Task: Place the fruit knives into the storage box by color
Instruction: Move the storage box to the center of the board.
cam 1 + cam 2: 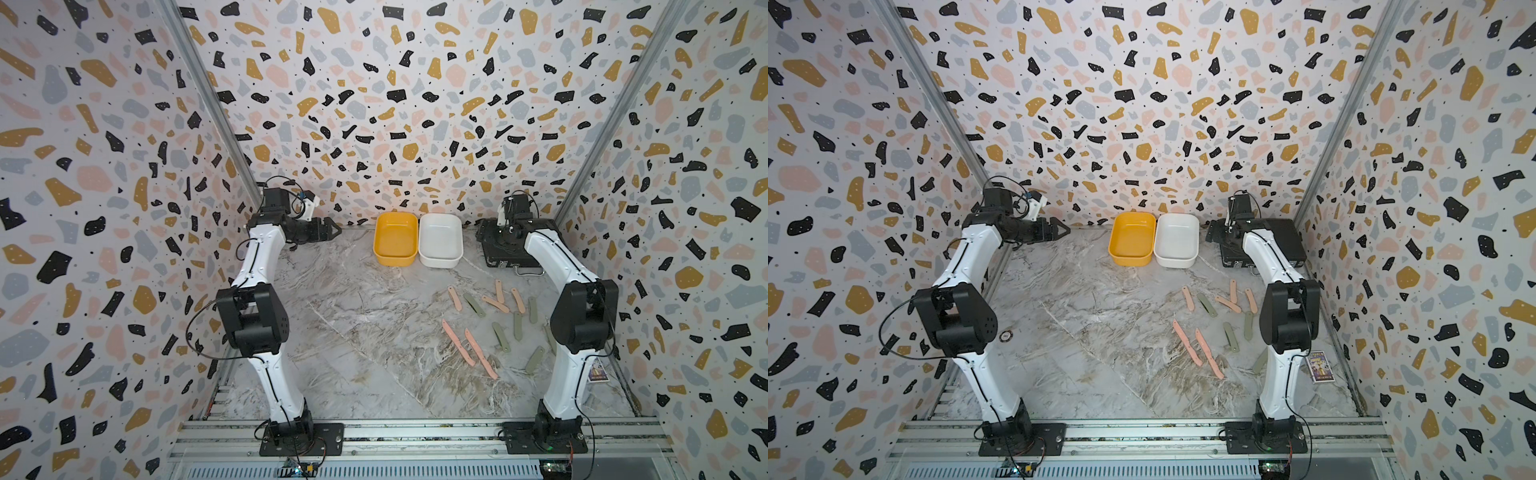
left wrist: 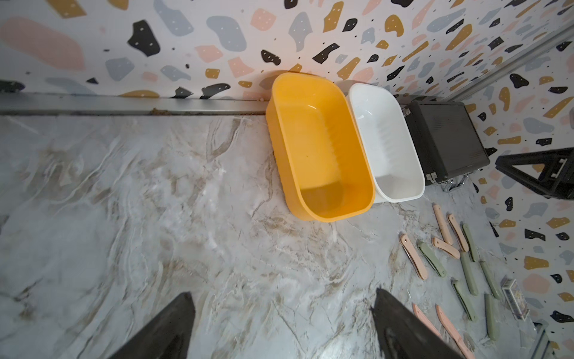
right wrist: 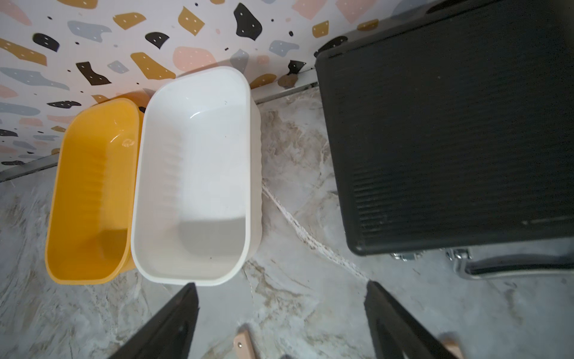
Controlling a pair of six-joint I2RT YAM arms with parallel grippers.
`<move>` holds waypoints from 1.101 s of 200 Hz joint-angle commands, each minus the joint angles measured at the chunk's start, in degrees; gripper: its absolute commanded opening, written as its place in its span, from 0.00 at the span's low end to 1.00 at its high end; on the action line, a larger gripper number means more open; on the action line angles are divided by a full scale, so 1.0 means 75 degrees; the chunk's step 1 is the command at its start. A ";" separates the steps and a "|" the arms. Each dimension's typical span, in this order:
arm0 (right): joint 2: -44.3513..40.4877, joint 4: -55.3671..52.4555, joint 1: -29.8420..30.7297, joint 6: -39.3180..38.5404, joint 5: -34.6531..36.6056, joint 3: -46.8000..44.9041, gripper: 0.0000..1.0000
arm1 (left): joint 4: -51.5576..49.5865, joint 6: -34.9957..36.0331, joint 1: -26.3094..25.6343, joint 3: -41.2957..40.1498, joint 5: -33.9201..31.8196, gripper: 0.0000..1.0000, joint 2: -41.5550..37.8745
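the left tool (image 1: 332, 229) is up at the back left, close to the wall, and it points toward the boxes. in its wrist view its two fingers (image 2: 164, 329) are spread wide, and only the worktop (image 2: 155, 202) shows between them.

next comes the yellow box (image 1: 395, 261). it sits at the back wall. the white box (image 1: 440, 262) is right beside it, and their long sides touch.

the fruit knives (image 1: 494, 303) all lie flat on the right part of the worktop, in front of the boxes and well apart from them. the pink ones (image 1: 457, 343) and the green ones (image 1: 500, 337) are mixed up and point every which way. two long pink ones lie side by side nearest the front. some green ones are partly hidden behind the right arm.

the right tool (image 3: 281, 323) is at the back right, by the black case (image 3: 450, 124). its fingers (image 3: 167, 326) are spread wide too, and they pinch nothing.

a little card box (image 1: 1320, 366) lies at the far right edge.
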 commanded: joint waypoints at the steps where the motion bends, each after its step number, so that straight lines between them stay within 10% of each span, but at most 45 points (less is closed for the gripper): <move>1: 0.0461 -0.1044 0.0173 -0.0227 0.0262 0.1140 0.86 | -0.0430 0.0149 -0.0504 0.0911 -0.0242 0.88 0.0613; 69: 0.2515 -0.2015 0.0398 -0.0185 0.0376 0.3819 0.81 | -0.0371 -0.0127 -0.1346 0.2864 -0.1077 0.82 0.2463; 220: 0.3025 -0.1555 0.0609 -0.0115 0.0203 0.3133 0.77 | 0.0403 -0.0227 -0.2240 0.3444 -0.2142 0.74 0.3940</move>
